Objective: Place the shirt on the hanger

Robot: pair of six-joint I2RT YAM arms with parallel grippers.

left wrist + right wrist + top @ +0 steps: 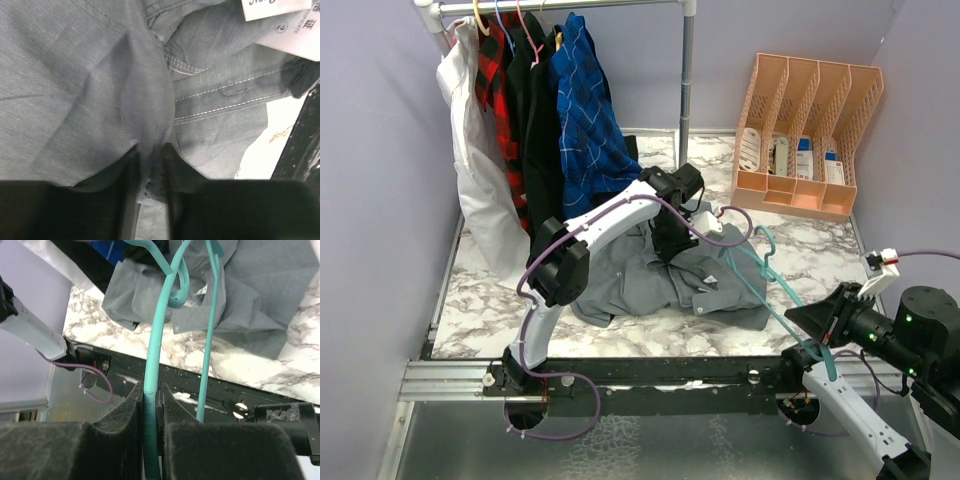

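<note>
Left tool [150, 154] points down — pinching the shirt [75, 75].

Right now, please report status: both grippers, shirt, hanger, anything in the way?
Left gripper shut on a fold of shirt. Right gripper shut on hanger. Shirt crumpled on table, not on hanger. Hanger's far end over shirt edge.

Soft, even overhead light is filling the top view, faint shadows are lying under the crumpled grey collared shirt [640, 280] on the white marbled tabletop [480, 320], and in both wrist views the near black finger pads [115, 450] are blurring dark while the white neck labels [272, 7] are glaring in the left one.
</note>
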